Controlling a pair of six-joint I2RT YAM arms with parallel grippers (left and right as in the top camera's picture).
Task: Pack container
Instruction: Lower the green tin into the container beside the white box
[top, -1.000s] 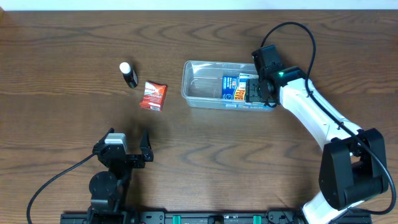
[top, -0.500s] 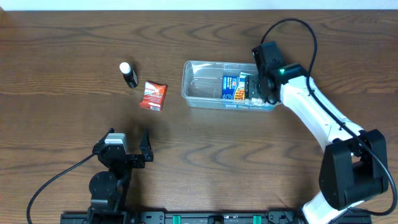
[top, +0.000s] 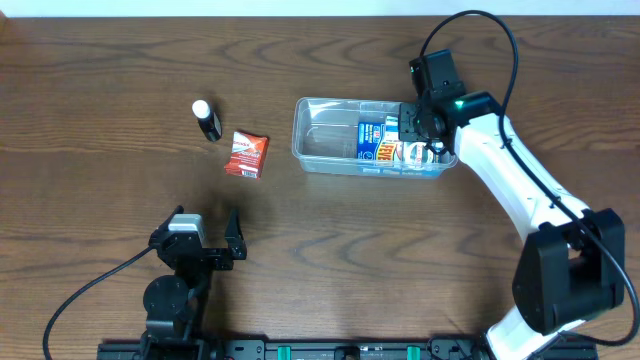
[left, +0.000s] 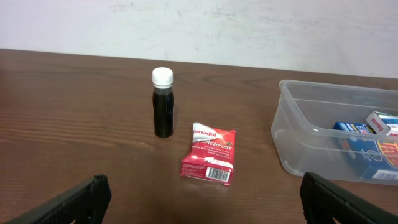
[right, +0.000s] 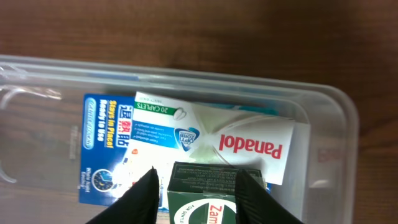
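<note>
We are on the placing step: our right end effector is hanging over the right end of the container, toward the desk's far edge, with its fingers flanking a green box. We cannot tell whether they are pinching it. Next, we are judging, comes fetching the red sachet and the bottle. Our left end effector is waiting, spread wide, at the near edge.

We read "Panadol" in red and "20 CAPLETS" on the white box in the container, and "Stays in Place" on the blue box beside it. The green box shows "Zam", cut off at the picture's edge. The red sachet bears "Panadol ActiFast".
</note>
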